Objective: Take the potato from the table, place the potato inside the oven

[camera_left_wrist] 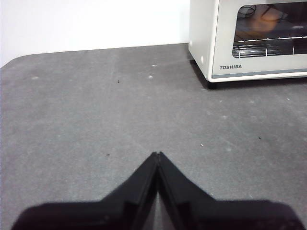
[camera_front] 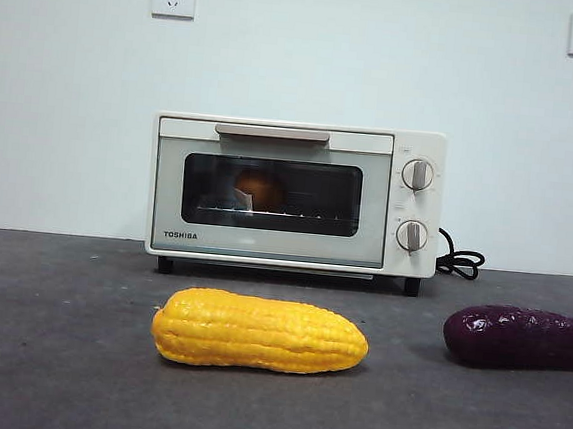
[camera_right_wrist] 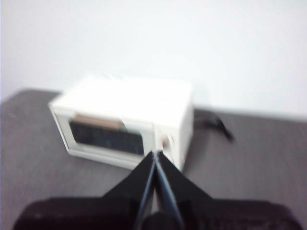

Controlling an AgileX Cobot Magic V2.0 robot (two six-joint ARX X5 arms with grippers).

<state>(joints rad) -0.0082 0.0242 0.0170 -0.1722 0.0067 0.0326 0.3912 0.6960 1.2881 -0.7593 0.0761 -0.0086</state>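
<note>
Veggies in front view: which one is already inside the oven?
The potato, the orange-brown lump behind the closed oven door glass. The corn cob and purple sweet potato lie on the table.

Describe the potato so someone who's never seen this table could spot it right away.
Find the cream-white oven at the back of the table. The potato sits inside, behind the dark glass door. It is small, round and orange-brown, unlike the long yellow corn cob in front.
</note>
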